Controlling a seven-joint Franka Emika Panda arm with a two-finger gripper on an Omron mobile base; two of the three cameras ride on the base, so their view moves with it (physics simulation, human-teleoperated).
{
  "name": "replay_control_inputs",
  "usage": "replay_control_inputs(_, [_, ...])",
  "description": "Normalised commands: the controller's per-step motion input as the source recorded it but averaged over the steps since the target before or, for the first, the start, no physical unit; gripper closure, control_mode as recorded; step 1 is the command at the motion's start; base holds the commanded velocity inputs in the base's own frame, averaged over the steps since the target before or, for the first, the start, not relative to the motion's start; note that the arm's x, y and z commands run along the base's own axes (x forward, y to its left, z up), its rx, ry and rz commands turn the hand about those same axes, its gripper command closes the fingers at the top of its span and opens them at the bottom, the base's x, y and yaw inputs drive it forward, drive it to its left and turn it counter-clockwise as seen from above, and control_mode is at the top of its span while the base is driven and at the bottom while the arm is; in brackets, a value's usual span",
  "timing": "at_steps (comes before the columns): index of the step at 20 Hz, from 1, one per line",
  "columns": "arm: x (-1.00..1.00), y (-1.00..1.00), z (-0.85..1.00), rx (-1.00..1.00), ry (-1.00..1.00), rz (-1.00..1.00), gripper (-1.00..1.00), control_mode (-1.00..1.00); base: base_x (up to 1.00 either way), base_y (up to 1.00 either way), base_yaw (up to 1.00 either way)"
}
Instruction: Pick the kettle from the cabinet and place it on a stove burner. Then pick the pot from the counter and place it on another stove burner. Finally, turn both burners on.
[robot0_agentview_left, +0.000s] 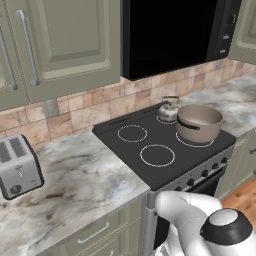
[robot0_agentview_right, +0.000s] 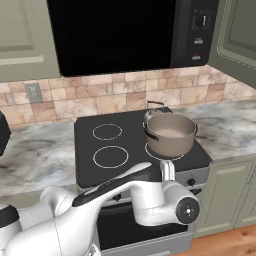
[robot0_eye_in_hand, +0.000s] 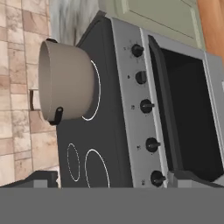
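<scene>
Now, by label:
Cooktop edges: the black cooktop (robot0_agentview_left: 165, 145) sits flush between two stretches of marbled worktop (robot0_agentview_left: 75, 180); its front edge meets a silver knob panel (robot0_eye_in_hand: 140, 109).
Open room: both left-hand burner rings (robot0_agentview_right: 110, 156) are bare, and so is the worktop to the right of the stove.
Pot: one, taupe-brown pot (robot0_agentview_right: 170, 134), on the front right ring, close to the cooktop's front edge.
Kettle: one, small silver kettle (robot0_agentview_left: 168, 111), on the back right ring, just behind the pot.
Burners: four rings counted, two occupied.
Knobs: five dark knobs (robot0_eye_in_hand: 146, 106) in a row, seen in the hand view.
Other things: one toaster (robot0_agentview_left: 17, 167) at the left, one black microwave (robot0_agentview_right: 130, 35) overhead.
Tool: the tool (robot0_eye_in_hand: 109, 178) has its tips spread wide apart, holds nothing and touches nothing, facing the stove front.
</scene>
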Motion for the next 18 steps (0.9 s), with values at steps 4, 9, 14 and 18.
replay_control_inputs(4, [-0.08,0.0,-0.08,0.2,0.15,0.02,-1.0,-1.0,0.0,0.0,0.0])
replay_control_inputs(9, [0.0,0.1,-0.18,0.23,0.11,0.0,-1.0,-1.0,0.0,0.0,0.0])
replay_control_inputs(14, [-0.01,0.21,-0.12,0.23,0.11,0.0,-1.0,-1.0,0.0,0.0,0.0])
replay_control_inputs(18, [-0.32,0.16,-0.1,0.17,0.06,0.0,-1.0,-1.0,0.0,0.0,0.0])
